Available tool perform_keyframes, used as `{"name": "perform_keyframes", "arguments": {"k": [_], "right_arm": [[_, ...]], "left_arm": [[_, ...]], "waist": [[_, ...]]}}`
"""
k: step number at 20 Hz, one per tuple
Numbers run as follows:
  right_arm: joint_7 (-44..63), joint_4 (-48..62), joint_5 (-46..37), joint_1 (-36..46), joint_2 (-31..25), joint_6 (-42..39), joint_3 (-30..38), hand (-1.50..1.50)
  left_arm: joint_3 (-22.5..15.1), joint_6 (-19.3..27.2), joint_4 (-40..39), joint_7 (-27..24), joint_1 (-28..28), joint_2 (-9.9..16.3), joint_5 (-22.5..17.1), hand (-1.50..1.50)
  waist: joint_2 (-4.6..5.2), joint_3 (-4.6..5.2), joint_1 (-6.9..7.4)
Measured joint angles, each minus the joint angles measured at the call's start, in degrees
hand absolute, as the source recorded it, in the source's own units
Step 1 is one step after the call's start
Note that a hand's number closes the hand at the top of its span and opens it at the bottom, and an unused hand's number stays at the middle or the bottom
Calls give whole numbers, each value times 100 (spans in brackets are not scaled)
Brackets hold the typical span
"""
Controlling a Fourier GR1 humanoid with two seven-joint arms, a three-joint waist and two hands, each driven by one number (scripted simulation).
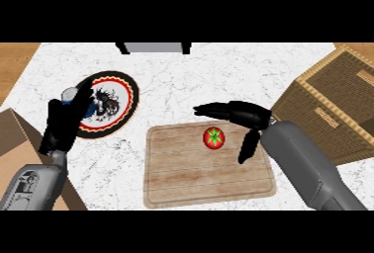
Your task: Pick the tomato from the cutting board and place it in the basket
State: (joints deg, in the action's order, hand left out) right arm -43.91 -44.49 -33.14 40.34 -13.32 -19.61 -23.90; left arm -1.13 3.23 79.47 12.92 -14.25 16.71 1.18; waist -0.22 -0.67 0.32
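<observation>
A red tomato (213, 137) with a green star-shaped top lies on the upper right part of the wooden cutting board (190, 173). My right hand (240, 114) hovers around it, fingers spread open: some reach left above the tomato, the thumb points down at its right side. No finger touches the tomato. The woven basket (330, 106) stands to the right, behind my right forearm. My left hand (66, 121) rests open at the left, fingers up, over the edge of a plate.
A round plate (116, 101) with a red and black pattern lies on the marble counter left of the board. A grey object (153, 47) sits at the far edge. A brown box (18, 138) stands at the left.
</observation>
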Motion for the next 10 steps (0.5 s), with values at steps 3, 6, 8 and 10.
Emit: {"name": "perform_keyframes", "arguments": {"k": [3,6,8,10], "right_arm": [[-15,188,-153,20,160,49,18,-150],[-136,405,-272,35,241,131,79,-150],[-115,434,-327,40,285,114,136,-150],[-147,551,-426,17,420,220,147,-150]], "left_arm": [[29,-44,149,63,91,32,26,0],[48,-73,141,72,75,16,43,0],[58,-64,86,72,43,-7,75,0],[55,-41,43,66,5,-39,115,0]], "waist": [[6,8,15],[9,5,15],[7,4,6],[6,1,7]]}}
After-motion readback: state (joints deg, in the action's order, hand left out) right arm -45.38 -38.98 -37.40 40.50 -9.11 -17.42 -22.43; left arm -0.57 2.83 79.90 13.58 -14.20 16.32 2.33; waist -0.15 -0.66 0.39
